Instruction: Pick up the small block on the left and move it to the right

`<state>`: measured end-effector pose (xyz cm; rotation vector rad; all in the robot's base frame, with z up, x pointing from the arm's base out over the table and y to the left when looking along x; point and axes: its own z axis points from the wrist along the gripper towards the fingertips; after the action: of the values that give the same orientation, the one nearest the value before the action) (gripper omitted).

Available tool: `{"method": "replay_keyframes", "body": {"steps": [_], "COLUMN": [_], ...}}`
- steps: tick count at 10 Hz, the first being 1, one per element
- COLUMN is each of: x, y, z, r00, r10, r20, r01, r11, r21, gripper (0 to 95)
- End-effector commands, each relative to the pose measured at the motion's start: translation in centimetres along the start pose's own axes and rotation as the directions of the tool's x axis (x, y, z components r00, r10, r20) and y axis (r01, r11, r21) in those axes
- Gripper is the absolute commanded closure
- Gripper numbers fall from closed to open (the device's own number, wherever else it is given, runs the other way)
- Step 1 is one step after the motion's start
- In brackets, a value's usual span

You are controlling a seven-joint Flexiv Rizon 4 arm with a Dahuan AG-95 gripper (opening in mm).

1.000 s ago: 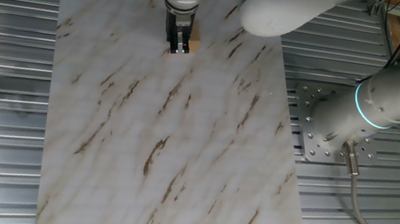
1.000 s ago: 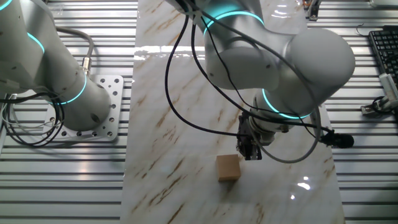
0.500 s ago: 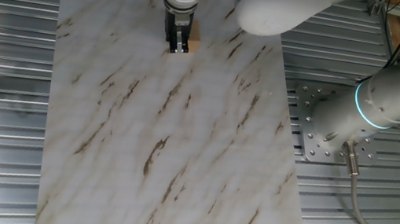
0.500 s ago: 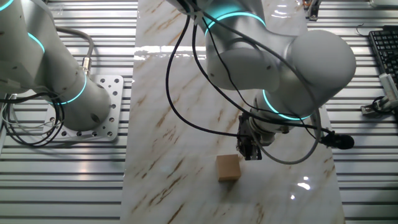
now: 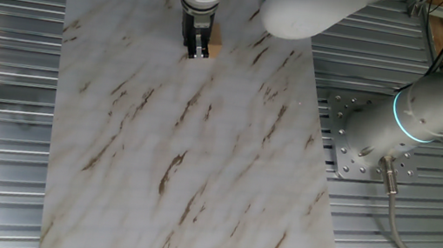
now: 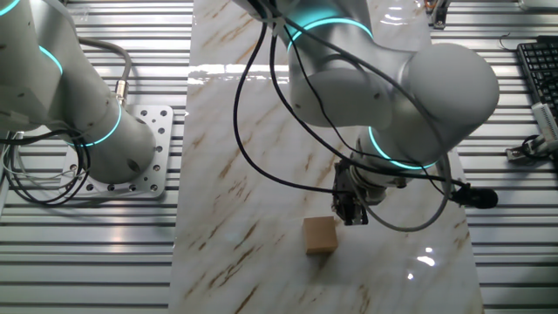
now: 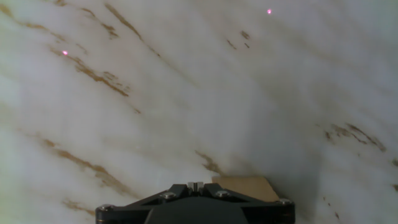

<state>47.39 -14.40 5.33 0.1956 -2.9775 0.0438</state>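
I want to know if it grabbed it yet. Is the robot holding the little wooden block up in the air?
No, the block sits on the table beside the gripper, not lifted.

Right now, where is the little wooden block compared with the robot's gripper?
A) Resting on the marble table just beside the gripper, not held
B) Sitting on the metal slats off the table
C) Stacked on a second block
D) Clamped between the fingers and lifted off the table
A: the block sits alone on the marble table, and the gripper hangs close beside it without gripping it.
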Motion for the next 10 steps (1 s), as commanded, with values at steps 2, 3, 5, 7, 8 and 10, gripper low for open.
{"method": "replay_keyframes", "body": {"steps": [2, 3, 5, 7, 8, 10], "x": [-0.04, -0.04, -0.04, -0.04, -0.04, -0.04], "y": [0.03, 0.03, 0.03, 0.03, 0.03, 0.03], "z": [0.03, 0.03, 0.03, 0.03, 0.03, 0.03], "r00": [0.998, 0.995, 0.991, 0.988, 0.985, 0.983], "r10": [-0.060, -0.096, -0.131, -0.157, -0.170, -0.182], "r20": [-0.001, 0.002, 0.006, 0.006, 0.007, 0.006], "r01": [0.060, 0.096, 0.131, 0.157, 0.170, 0.182], "r11": [0.997, 0.994, 0.990, 0.987, 0.984, 0.982], "r21": [-0.044, -0.049, -0.050, -0.045, -0.044, -0.040], "gripper": [95.0, 95.0, 95.0, 95.0, 95.0, 95.0]}}
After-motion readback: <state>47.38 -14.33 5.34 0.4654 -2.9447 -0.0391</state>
